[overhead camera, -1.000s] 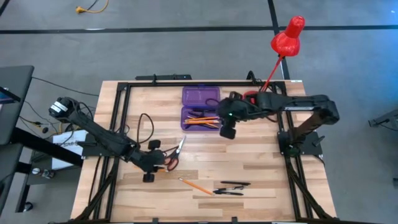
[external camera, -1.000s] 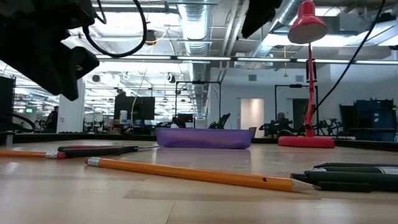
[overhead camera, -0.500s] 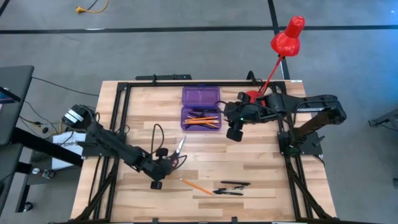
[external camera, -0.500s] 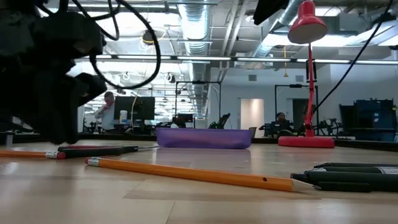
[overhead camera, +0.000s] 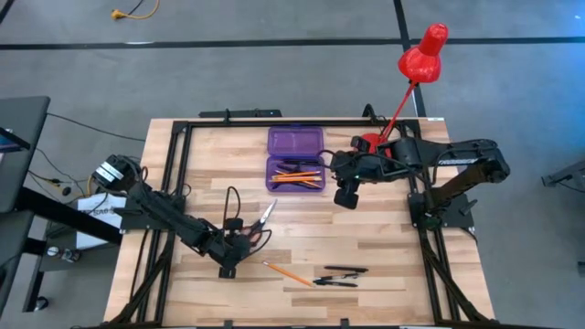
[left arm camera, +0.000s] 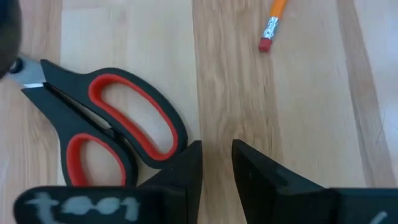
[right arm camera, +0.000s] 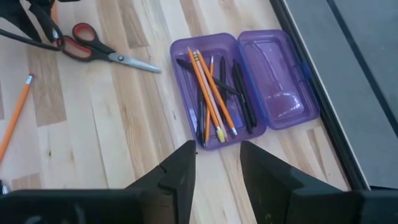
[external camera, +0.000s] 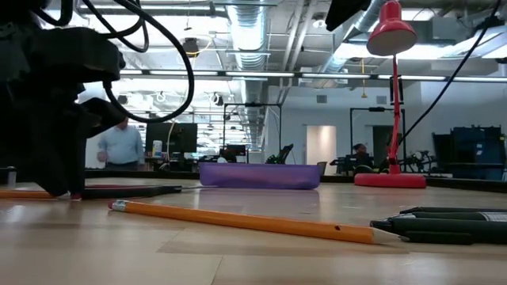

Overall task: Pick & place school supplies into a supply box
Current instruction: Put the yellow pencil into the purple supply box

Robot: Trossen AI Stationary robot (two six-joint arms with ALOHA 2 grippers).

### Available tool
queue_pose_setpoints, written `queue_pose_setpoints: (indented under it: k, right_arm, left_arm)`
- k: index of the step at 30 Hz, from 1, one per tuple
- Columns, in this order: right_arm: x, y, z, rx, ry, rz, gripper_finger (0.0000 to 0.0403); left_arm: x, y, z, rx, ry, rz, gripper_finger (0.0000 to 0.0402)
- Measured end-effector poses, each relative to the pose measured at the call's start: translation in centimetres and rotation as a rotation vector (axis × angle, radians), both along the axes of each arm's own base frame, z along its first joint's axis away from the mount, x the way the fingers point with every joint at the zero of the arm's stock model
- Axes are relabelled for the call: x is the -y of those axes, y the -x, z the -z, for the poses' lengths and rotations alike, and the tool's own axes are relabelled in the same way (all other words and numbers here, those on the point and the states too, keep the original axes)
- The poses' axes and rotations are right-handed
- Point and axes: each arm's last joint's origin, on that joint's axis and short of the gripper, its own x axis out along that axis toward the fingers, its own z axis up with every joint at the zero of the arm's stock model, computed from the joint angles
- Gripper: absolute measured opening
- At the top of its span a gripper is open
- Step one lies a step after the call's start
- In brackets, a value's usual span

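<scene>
On the pale wooden table (overhead camera: 366, 247), low over the red-handled black scissors (left arm camera: 112, 134): left gripper (left arm camera: 216, 163), fingers narrowly apart, empty, one tip just beside a handle loop. Near it, a loose orange pencil (overhead camera: 285, 272); farther along, black pens (overhead camera: 338, 276). Beside the open translucent purple plastic case (right arm camera: 249, 87), holding pencils and pens: right gripper (right arm camera: 217, 163), fingers apart, nothing between.
</scene>
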Motion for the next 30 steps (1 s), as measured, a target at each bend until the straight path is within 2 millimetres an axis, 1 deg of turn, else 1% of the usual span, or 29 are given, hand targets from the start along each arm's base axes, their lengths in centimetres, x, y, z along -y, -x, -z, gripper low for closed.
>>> queue_pose_setpoints:
  k: [7,15,21,30]
  right_arm:
    - [0.0,0.0,0.0,0.001,-0.003,0.005,0.0120]
    - [0.0,0.0,0.0,0.002,-0.003,0.005,0.0120]
    - [0.1,0.0,0.0,0.002,-0.004,0.007,0.0120]
    - [0.1,-0.1,0.0,0.007,-0.005,0.009,0.0120]
  left_arm:
    - [0.0,0.2,-0.1,-0.013,-0.015,0.001,0.0079]
    - [0.1,-0.3,-2.2,0.021,-0.097,0.011,0.0079]
    - [-0.2,0.4,-1.6,-0.080,-0.127,0.035,0.0079]
    - [-0.9,0.8,-0.8,-0.101,-0.147,0.008,0.0079]
